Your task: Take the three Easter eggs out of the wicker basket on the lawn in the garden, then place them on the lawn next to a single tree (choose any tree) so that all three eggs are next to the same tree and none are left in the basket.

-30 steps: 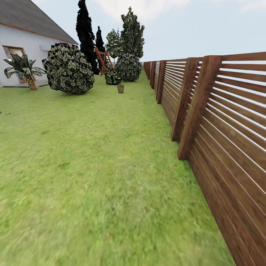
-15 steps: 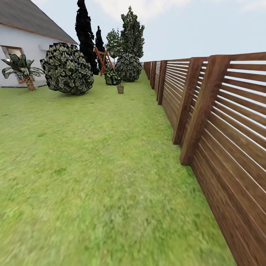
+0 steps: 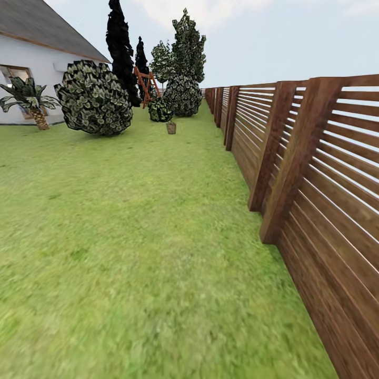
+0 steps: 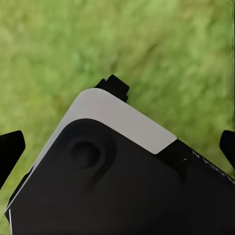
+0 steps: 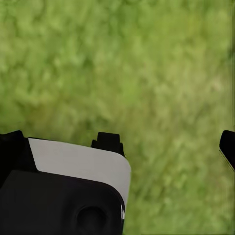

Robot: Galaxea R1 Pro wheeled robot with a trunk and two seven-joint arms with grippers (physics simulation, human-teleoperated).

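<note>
Lawn (image 3: 131, 237) w/ fence (image 3: 316, 184) along right edge; house (image 3: 31, 68), bush (image 3: 95, 97) far left. Basket (image 3: 171, 127) far off mid-lawn, nr bushes. Both grippers over grass, finger spread open, nothing held.

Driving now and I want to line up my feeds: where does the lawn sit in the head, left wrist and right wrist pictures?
Head view: the lawn spreads from the near edge to the far bushes, bounded by the slatted wooden fence on the right.
Left wrist view: lawn behind the robot's white-and-black body.
Right wrist view: lawn across most of the picture.
Shared landmark: the green grass itself.
</note>
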